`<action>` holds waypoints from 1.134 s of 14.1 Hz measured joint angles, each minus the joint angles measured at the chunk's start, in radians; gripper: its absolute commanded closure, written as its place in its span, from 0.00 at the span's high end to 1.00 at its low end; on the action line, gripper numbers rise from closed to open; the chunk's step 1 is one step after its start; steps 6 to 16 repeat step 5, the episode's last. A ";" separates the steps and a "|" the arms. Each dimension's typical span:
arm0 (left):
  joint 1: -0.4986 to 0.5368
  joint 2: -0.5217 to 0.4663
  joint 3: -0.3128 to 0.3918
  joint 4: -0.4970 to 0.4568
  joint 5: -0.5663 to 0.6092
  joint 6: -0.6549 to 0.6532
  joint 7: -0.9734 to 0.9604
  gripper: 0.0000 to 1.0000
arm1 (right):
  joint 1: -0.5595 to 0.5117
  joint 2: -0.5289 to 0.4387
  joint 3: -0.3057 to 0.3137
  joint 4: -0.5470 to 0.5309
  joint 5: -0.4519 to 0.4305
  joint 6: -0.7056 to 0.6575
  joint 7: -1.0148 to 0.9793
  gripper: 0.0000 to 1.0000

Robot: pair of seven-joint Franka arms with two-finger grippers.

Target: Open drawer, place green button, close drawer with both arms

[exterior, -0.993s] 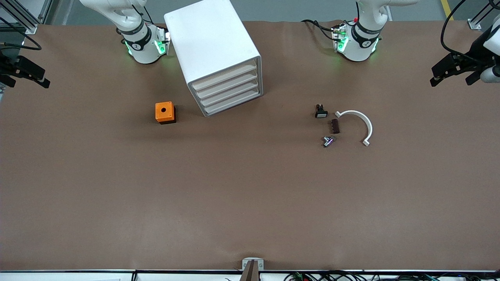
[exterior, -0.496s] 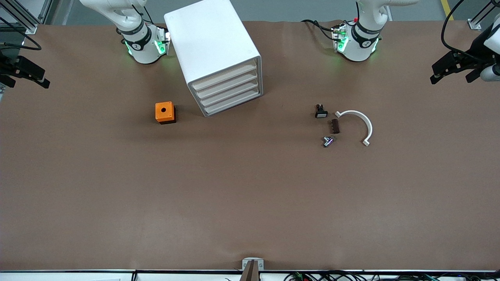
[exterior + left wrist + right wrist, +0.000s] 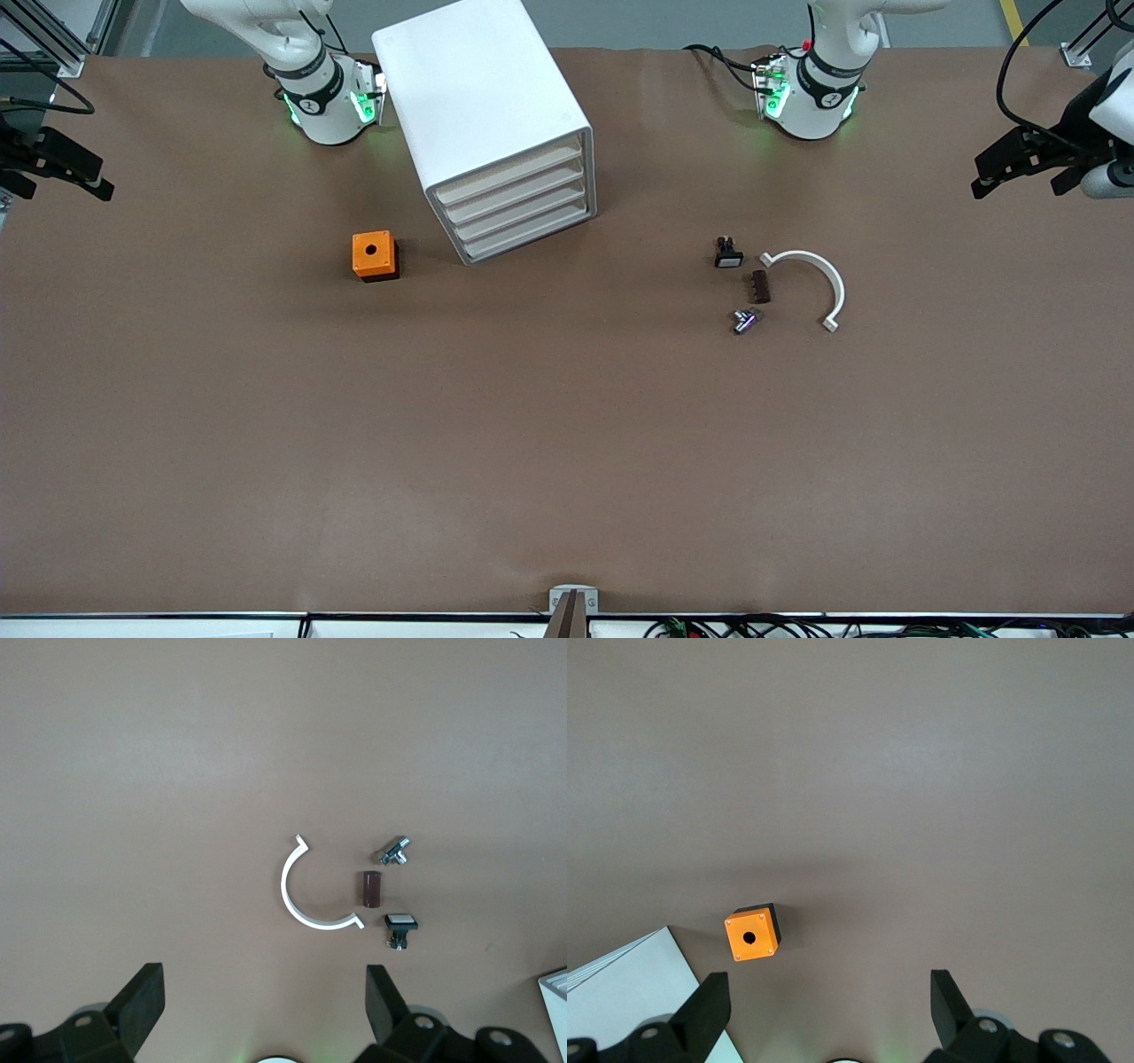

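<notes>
We are holding the right gripper (image 3: 62, 177) with its fingers spread over the table's right-arm end, well apart from the cabinet (image 3: 478, 97). The orange box (image 3: 374, 255) is sitting beside the cabinet, whose lowest drawer (image 3: 530, 237) is lying shut. The button (image 3: 744, 320) is lying well apart from the cabinet, toward the left arm's end. The left gripper (image 3: 1019, 177) is hanging spread over that end.

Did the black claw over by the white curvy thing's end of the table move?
Yes. The left gripper slid slightly lower in the front view, judged against the left arm's base.
</notes>
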 measured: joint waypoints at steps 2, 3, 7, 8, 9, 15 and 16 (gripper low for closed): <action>0.000 0.044 0.000 0.058 0.000 -0.032 0.000 1.00 | 0.000 0.000 0.000 0.000 0.000 -0.002 0.000 1.00; 0.000 0.061 0.000 0.078 0.000 -0.041 0.000 1.00 | 0.000 0.000 0.000 -0.001 0.000 -0.003 0.000 1.00; -0.001 0.078 -0.001 0.097 0.000 -0.049 0.000 1.00 | 0.000 0.000 0.000 -0.001 0.007 -0.005 0.000 1.00; -0.001 0.078 -0.001 0.097 0.000 -0.049 0.000 1.00 | 0.000 0.000 0.000 -0.001 0.007 -0.005 0.000 1.00; -0.001 0.078 -0.001 0.097 0.000 -0.049 0.000 1.00 | 0.000 0.000 0.000 -0.001 0.007 -0.005 0.000 1.00; -0.001 0.078 -0.001 0.097 0.000 -0.049 0.000 1.00 | 0.000 0.000 0.000 -0.001 0.007 -0.005 0.000 1.00; -0.001 0.078 -0.001 0.097 0.000 -0.049 0.000 1.00 | 0.000 0.000 0.000 -0.001 0.007 -0.005 0.000 1.00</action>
